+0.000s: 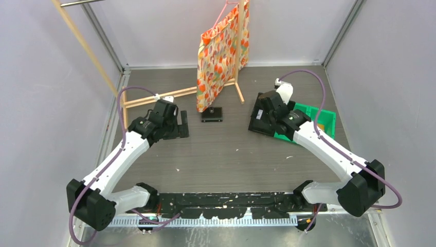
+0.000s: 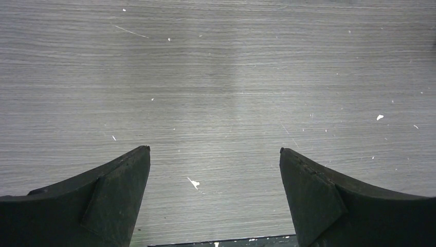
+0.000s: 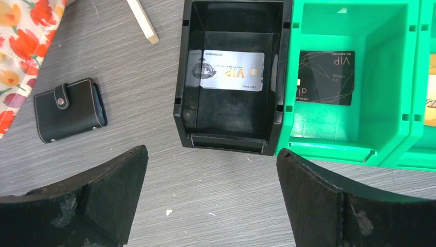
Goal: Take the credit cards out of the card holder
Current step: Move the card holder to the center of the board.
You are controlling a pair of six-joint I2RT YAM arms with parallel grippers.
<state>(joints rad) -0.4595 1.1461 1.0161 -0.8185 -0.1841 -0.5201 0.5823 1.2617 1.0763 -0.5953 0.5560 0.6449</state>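
The card holder (image 3: pixel 69 110) lies shut on the table, black with its clasp tab snapped, also seen as the card holder (image 1: pixel 212 114) at mid-table. A pale silver credit card (image 3: pixel 232 71) lies flat inside a black open-topped bin (image 3: pixel 187 77). A black credit card (image 3: pixel 326 77) lies in the green bin (image 3: pixel 385 77) beside it. My right gripper (image 3: pixel 212 153) hovers open just in front of the black bin, nothing between its fingers. My left gripper (image 2: pixel 215 150) stands open over bare table, left of the holder.
A floral bag (image 1: pixel 223 49) hangs on a wooden rack (image 1: pixel 239 92) right behind the card holder. A further green compartment (image 3: pixel 429 62) with something orange sits at the far right. Wooden bars (image 1: pixel 154 99) lie near the left arm.
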